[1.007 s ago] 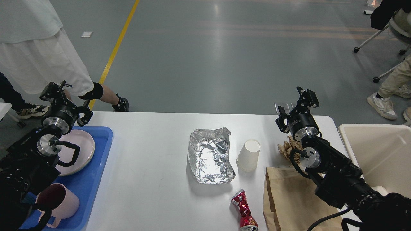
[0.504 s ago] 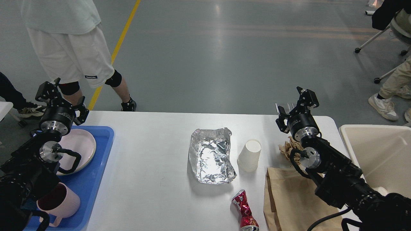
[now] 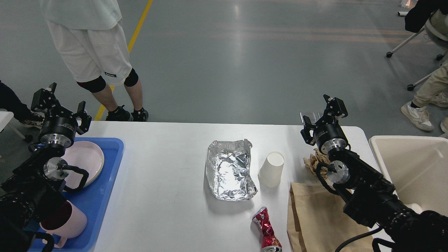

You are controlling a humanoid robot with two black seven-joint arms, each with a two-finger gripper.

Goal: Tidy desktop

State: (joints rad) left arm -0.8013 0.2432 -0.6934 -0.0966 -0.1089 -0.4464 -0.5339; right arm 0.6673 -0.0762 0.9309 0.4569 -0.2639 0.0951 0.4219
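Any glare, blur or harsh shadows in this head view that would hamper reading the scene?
Head view: sharp throughout, no motion blur; the crumpled foil tray throws bright specular glints; broad soft reflections streak the grey floor; shadows on the desktop are faint and soft, seen under the foil and the crushed red can; the black arms read dark, with little detail.

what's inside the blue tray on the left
The blue tray holds a pale pink plate at its far end and a pink mug near the front. My left arm covers part of both and the tray's left side, so anything there is hidden.
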